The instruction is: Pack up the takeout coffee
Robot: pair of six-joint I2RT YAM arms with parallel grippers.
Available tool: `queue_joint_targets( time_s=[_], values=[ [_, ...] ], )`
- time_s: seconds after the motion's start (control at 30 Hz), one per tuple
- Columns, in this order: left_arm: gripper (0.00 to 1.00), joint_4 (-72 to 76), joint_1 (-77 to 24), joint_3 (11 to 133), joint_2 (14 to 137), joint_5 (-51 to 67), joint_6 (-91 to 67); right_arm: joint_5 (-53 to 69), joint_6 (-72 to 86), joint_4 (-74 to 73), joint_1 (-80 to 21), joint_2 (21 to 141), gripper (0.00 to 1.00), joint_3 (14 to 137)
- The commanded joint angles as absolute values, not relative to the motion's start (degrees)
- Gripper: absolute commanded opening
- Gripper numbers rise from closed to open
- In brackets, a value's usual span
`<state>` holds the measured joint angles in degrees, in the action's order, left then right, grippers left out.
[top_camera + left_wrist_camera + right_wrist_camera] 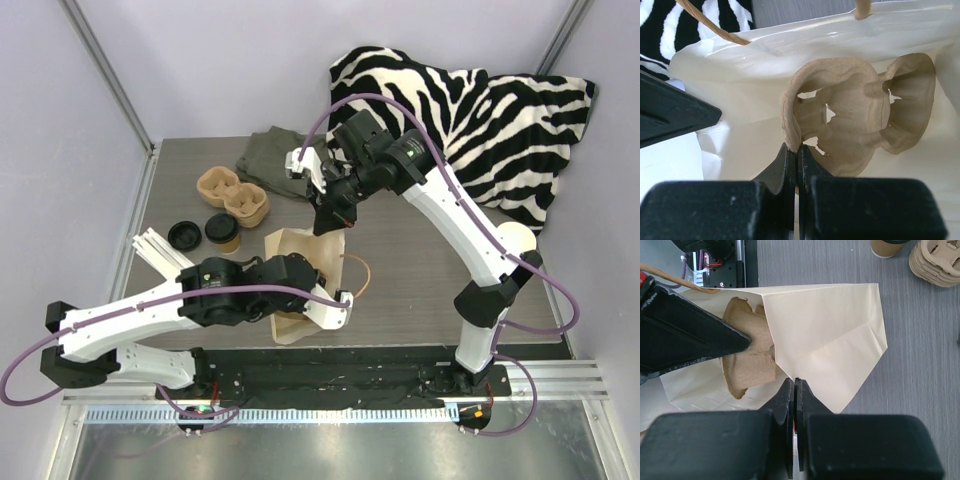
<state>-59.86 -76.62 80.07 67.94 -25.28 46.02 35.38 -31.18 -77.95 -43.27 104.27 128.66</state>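
Note:
The takeout coffee (223, 231), a small brown cup with a black lid, stands on the table left of the cream paper bag (291, 246); its base shows at the top of the right wrist view (887, 246). My left gripper (797, 147) is shut on the rim of a pulp cup carrier (850, 110) that sits inside the open bag (765, 65). My right gripper (795, 381) is shut on the bag's edge (830, 325), holding the mouth open. The carrier (747, 360) shows partly inside the bag, with the left gripper's black body above it.
A stack of pulp carriers (232, 195) lies back left, also in the right wrist view (937, 262). A loose black lid (185, 236) and white strips (155, 250) lie left of the cup. A green cloth (272, 160) and a zebra cloth (480, 115) lie at the back.

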Motion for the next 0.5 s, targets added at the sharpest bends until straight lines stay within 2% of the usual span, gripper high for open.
queue_joint_targets(
  time_s=[0.0, 0.47],
  values=[
    [0.00, -55.5, -75.7, 78.2, 65.9, -24.7, 45.1, 36.5, -29.7, -82.3, -43.2, 103.4, 0.01, 128.6],
    [0.01, -46.8, -69.1, 70.0, 62.5, -22.2, 41.7, 39.0, -30.0, -80.9, -43.3, 103.4, 0.01, 125.8]
  ],
)
